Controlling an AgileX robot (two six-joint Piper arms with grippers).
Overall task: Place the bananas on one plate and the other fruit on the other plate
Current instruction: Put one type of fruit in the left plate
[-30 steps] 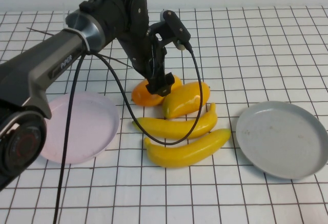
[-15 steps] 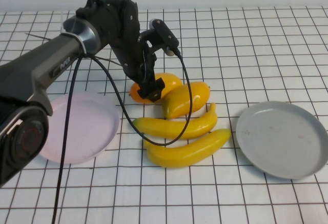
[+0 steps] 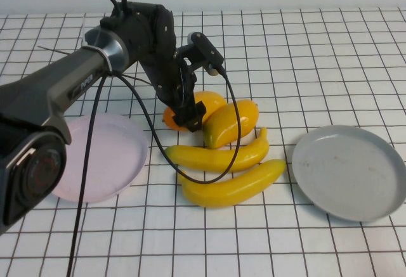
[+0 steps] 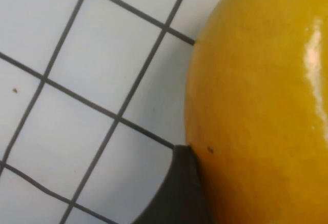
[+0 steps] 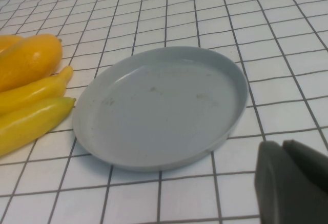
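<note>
Orange mango [image 3: 184, 111]: my left gripper [image 3: 192, 116] is down on it, grip unclear; I'd seat it centrally before lifting. Right gripper [image 5: 292, 183] idles near the grey-blue plate [image 5: 225, 131], its pincer shut and empty.

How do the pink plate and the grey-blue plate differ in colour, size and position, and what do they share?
The pink plate is pale pink, while the grey-blue plate is pale grey-blue. The pink plate lies on the robot's left, partly hidden behind the left arm; the grey-blue plate lies on its right, fully visible. The grey-blue plate looks slightly larger. Both are round, shallow and hold no fruit. The left gripper is at the orange fruit; the right gripper waits beside the grey-blue plate.
</note>
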